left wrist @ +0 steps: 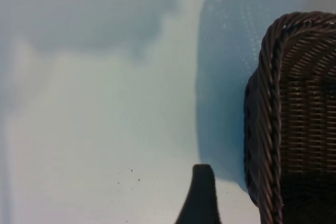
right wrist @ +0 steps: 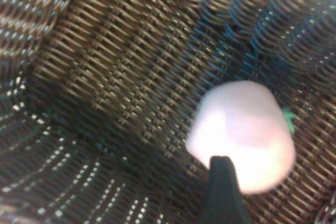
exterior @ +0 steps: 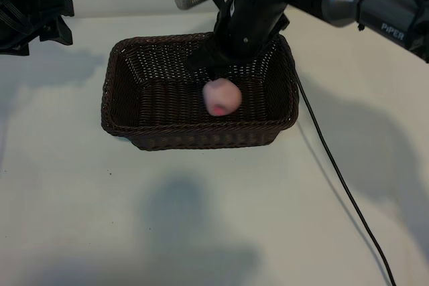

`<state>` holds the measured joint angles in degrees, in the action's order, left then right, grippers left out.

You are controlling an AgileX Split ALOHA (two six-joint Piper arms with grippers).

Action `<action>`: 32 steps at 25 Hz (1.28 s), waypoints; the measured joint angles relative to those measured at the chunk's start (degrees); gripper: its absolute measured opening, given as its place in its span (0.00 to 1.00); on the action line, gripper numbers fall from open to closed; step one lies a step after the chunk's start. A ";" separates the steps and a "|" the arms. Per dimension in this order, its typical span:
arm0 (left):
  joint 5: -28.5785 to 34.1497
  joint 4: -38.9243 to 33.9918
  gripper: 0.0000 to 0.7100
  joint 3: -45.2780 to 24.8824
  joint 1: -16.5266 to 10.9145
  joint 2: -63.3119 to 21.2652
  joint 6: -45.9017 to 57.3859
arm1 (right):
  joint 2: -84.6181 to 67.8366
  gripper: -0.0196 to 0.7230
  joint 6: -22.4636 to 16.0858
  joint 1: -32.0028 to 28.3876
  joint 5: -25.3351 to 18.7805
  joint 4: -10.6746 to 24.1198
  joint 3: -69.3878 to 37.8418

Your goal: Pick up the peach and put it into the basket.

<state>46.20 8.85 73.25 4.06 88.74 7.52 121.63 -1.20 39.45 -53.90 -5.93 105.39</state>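
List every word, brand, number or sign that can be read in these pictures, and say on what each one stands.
"PIPER": white letters on the dark sleeve of the right arm, exterior view.
No other text: the basket, the peach and the table carry none in any view.

A white table (exterior: pixel 80 192) bears the basket (exterior: pixel 154 135), and a black cable (exterior: pixel 348 199) hangs over the table.

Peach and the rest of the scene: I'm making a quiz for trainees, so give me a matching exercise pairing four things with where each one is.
1. peach
2. right pincer
3. left pincer
4. black cable

a. in the air, right of the basket
b. inside the basket
c. parked left of the basket
d. above the basket's far part

Pairs: 1-b, 2-d, 3-c, 4-a
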 joint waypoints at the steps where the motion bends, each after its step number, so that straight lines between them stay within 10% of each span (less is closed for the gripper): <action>1: 0.00 0.00 0.83 0.00 0.00 0.00 0.00 | 0.00 0.71 0.00 0.00 -1.33 0.05 1.19; 12: 0.00 0.00 0.83 0.00 0.00 0.00 0.00 | 0.00 0.69 -1.10 -7.60 -14.71 1.02 9.29; 32: -0.66 11.38 0.83 0.00 0.00 7.12 -3.06 | 0.00 0.69 -1.04 -17.00 -16.14 1.79 9.29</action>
<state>45.54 20.24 73.25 4.06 95.85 4.46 121.63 -2.24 22.45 -70.04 -4.14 114.68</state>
